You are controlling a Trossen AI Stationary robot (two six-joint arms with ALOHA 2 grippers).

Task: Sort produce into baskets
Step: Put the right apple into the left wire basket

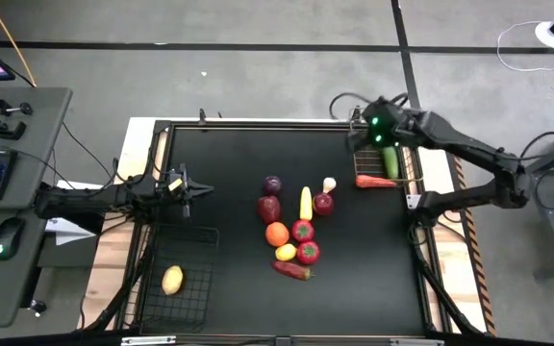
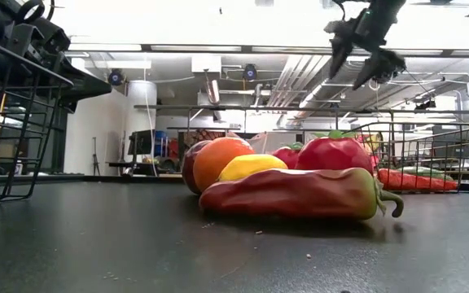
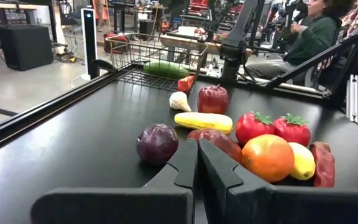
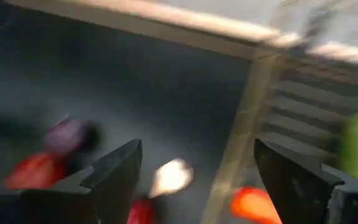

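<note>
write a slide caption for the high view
Right gripper open above the lighter basket; left gripper shut.

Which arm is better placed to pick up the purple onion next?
Probably the left. Its gripper faces the purple onion from nearby, fingers closed, while the right gripper is open high over the light basket.

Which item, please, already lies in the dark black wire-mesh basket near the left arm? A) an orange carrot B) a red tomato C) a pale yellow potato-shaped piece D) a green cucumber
C: in the high view the dark black wire-mesh basket holds only a pale yellow potato-shaped piece, while the green cucumber and orange carrot lie in the lighter metallic wire basket on the right.
</note>
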